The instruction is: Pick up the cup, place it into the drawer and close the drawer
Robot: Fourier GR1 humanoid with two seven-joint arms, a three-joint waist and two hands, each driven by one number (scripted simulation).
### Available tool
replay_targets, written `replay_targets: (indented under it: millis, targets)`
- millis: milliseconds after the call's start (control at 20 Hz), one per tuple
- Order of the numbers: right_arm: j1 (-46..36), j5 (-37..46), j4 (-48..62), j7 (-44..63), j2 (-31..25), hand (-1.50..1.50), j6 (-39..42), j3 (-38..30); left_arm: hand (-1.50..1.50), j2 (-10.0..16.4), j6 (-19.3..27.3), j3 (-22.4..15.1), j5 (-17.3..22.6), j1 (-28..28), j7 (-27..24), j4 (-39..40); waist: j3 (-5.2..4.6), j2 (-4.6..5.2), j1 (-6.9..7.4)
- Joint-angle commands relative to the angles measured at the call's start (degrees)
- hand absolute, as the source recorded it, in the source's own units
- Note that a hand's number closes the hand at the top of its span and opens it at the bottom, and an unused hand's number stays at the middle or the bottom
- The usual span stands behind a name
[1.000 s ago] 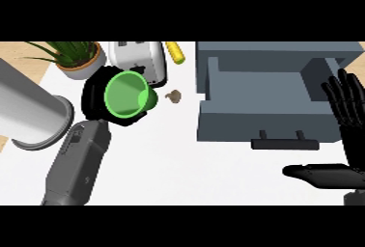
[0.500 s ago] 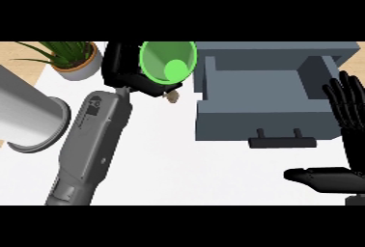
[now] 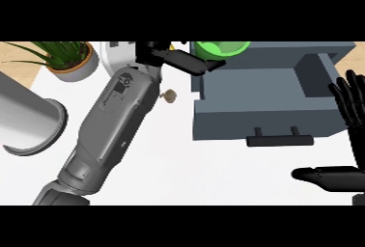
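At the white counter (image 3: 178,169), left robot hand (image 3: 178,60) clasps the cup (image 3: 221,48) over the drawer (image 3: 249,120) rim; right robot hand (image 3: 351,103) spread.

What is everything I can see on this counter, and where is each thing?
cup: one, green, top middle, over the drawer's back-left corner
drawer: one, grey, open, right of centre
potted plant: one, green leaves, tan pot, top left
cylindrical container: one, grey, left edge
small object: one, brown, left of drawer, unidentifiable
white object: one, top, partly hidden behind left forearm
counter: one, white, underneath everything
left hand: one, black, curled round the cup
right hand: one, black, open, resting at right edge
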Motion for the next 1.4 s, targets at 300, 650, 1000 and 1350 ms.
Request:
replay_targets:
  millis: [300,650,1000,1350]
  targets:
    - [-2.78,2.90,1.64,0.42,1.15,-1.50,-1.18,2.49,1.50,-0.07,6.05,-7.47,10.98,-11.88,2.46,14.63,0.00,0.24,-0.64]
    - [-4.10,1.43,6.35,-3.46,0.06,-1.50,0.28,0.10,1.50,-0.07,7.87,-18.42,17.36,-8.74,-4.01,19.49,0.03,0.55,-1.83]
    - [-1.33,-0.45,1.53,-0.96,-0.77,-1.50,2.19,0.32,1.50,-0.07,10.97,-23.87,18.37,-12.93,0.08,25.53,0.04,0.69,-3.35]
    - [-4.51,0.23,5.19,-2.06,-0.04,-1.50,1.27,0.58,-1.50,-0.07,11.34,-31.36,19.85,-13.77,3.66,27.29,0.07,1.09,-3.61]
